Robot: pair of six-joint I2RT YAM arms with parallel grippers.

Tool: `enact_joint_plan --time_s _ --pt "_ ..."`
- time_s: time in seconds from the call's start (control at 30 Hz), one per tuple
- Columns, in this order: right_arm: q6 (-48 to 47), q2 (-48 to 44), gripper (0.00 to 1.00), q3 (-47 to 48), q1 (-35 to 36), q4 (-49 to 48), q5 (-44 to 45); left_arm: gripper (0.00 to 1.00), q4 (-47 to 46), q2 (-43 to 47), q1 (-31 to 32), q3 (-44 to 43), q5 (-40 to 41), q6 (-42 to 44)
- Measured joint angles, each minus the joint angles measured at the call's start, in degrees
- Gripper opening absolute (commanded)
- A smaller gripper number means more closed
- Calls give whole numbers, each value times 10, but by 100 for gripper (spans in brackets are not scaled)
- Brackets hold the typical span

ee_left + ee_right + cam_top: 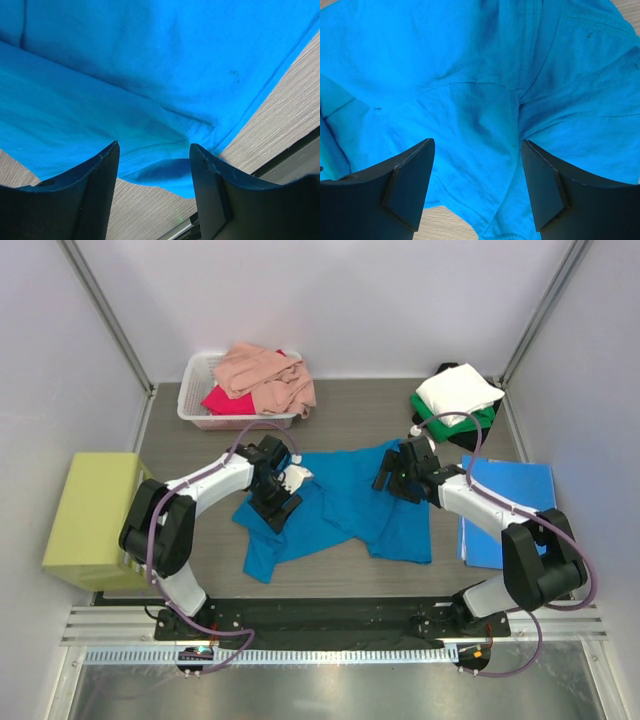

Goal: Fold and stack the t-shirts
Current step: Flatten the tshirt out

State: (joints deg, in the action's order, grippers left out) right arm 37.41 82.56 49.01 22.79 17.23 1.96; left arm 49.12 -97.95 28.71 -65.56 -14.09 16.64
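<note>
From the top, the crumpled bright teal-blue soft cloth t-shirt [345, 505] lay mid-table, with the left gripper [272, 505] over its left part and the right gripper [385, 478] at its upper right edge. Left wrist cam had that gripper's fingers apart with nothing pinched, and the shirt's hem was just beyond them. Right wrist cam was the same deal: fingers spread wide above wrinkled blue cloth.

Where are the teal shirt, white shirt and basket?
teal shirt [350, 502]: top external view, mid body.
white shirt [458, 390]: top external view, centre of its top face.
basket [194, 387]: top external view, left wall.
</note>
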Motion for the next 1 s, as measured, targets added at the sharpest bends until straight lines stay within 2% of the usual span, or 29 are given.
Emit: enact_joint_plan --time_s 0.13,0.53,0.73,0.8,1.0 --pt "1 9 75 -2 0 -1 0 52 2 -6 14 0 0 -2" --pt "1 30 73 -4 0 -5 -4 47 11 -17 36 3 -5 -2" --pt "3 31 69 -5 5 -9 -7 23 12 -17 36 6 -4 -3" --pt "3 33 68 -8 9 -13 -7 19 13 -17 36 6 -2 -3" --pt "3 47 67 -21 13 -19 -10 15 14 -17 36 5 1 -2"
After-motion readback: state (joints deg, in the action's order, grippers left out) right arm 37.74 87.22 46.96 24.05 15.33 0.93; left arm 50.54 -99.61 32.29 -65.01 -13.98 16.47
